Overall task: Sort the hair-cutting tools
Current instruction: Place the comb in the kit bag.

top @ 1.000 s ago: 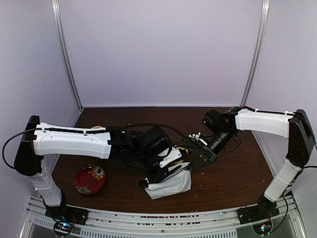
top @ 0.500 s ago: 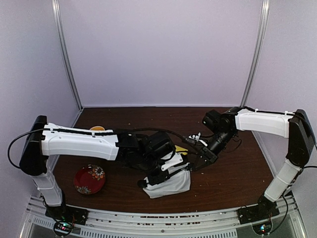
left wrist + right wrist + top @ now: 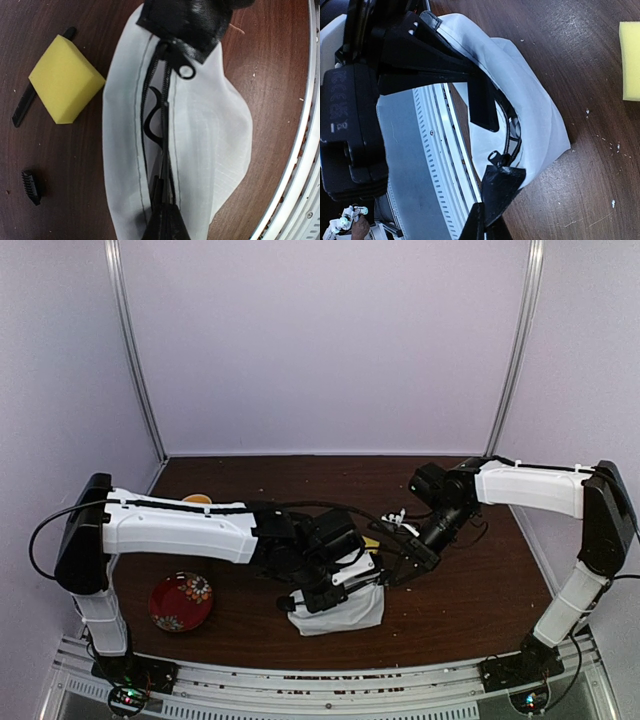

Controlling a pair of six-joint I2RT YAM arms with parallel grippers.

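The left claw (image 3: 161, 215), shifted rightward, held a thin black tool in the open mouth of the white pouch (image 3: 210, 130); the right claw (image 3: 482, 217) clamped its end tab, likely readying it. A comb (image 3: 24, 102) lay loose left of the left claw.

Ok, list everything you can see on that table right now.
pouch: one, white with black zip, near-centre, held at one end
sponge: one, yellow, beside pouch
comb: one, black, partly under sponge
toothed piece: one, small, black, apart from pouch
dish: one, red patterned, near left
table: one, dark brown
left gripper: shut on thin black tool at pouch's opening
right gripper: shut on pouch's black tab
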